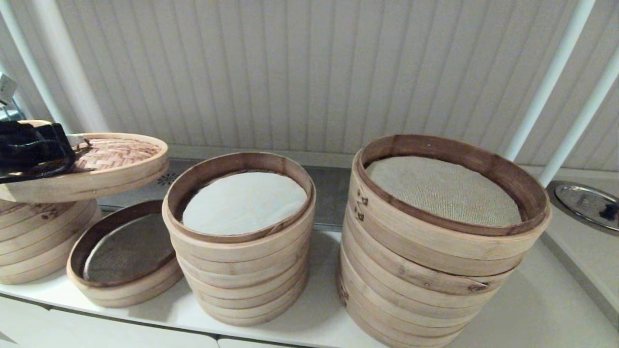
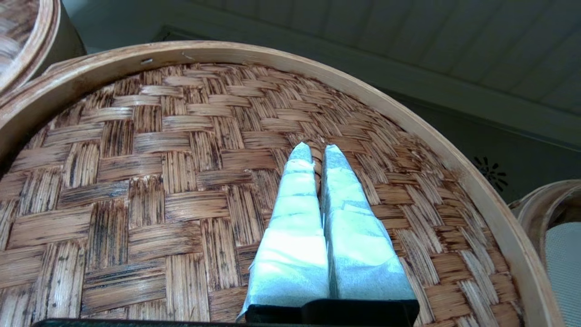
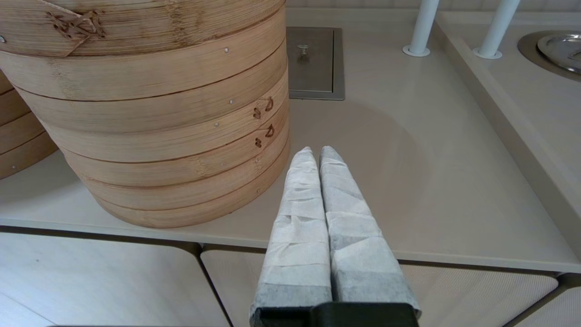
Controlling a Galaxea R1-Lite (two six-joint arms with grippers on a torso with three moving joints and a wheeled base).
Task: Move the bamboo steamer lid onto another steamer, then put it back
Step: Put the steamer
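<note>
The bamboo steamer lid [image 1: 116,155], reddish-brown weave with a pale rim, hangs tilted over the far-left steamer stack [image 1: 34,241]. I cannot tell whether it still touches that stack. My left gripper [image 1: 80,145] is shut on the lid's small centre loop. In the left wrist view the taped fingertips [image 2: 300,154] pinch the loop at the gripper [image 2: 317,152] over the weave [image 2: 136,181]. The shallow single-tier steamer [image 1: 130,290] stands on the counter just right of and below the lid. My right gripper [image 3: 316,152] is shut on nothing, low by the counter's front edge.
A tall stack with a white liner [image 1: 242,270] stands in the middle. The wide stack with a beige cloth liner [image 1: 435,270] [image 3: 159,113] is to its right. Behind are a metal hatch [image 3: 315,63], white poles [image 1: 546,87] and a round metal cover [image 1: 585,203].
</note>
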